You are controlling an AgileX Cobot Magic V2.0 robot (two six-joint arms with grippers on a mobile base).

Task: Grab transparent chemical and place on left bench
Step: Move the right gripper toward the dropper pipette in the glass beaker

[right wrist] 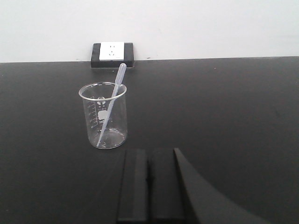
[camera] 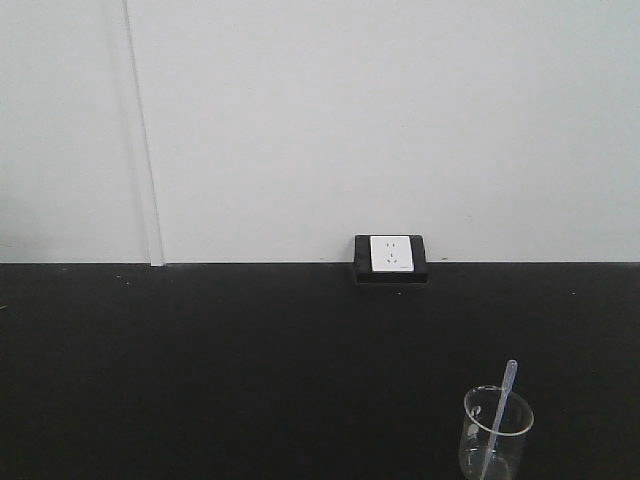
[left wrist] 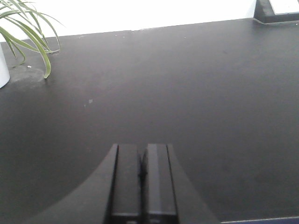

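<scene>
The transparent chemical (right wrist: 112,97) is a thin whitish pipette leaning inside a clear glass beaker (right wrist: 103,116), its bulb sticking up past the rim. In the front view the transparent chemical (camera: 499,415) and the beaker (camera: 495,435) stand at the lower right. My right gripper (right wrist: 148,156) is shut and empty, a short way in front of the beaker and slightly to its right. My left gripper (left wrist: 142,150) is shut and empty over bare black worktop. The left bench is out of view.
A white wall socket in a black housing (camera: 390,257) sits at the back of the black worktop (camera: 200,370) against the white wall. A potted plant's green leaves (left wrist: 28,32) and white pot (left wrist: 3,70) stand at the far left in the left wrist view.
</scene>
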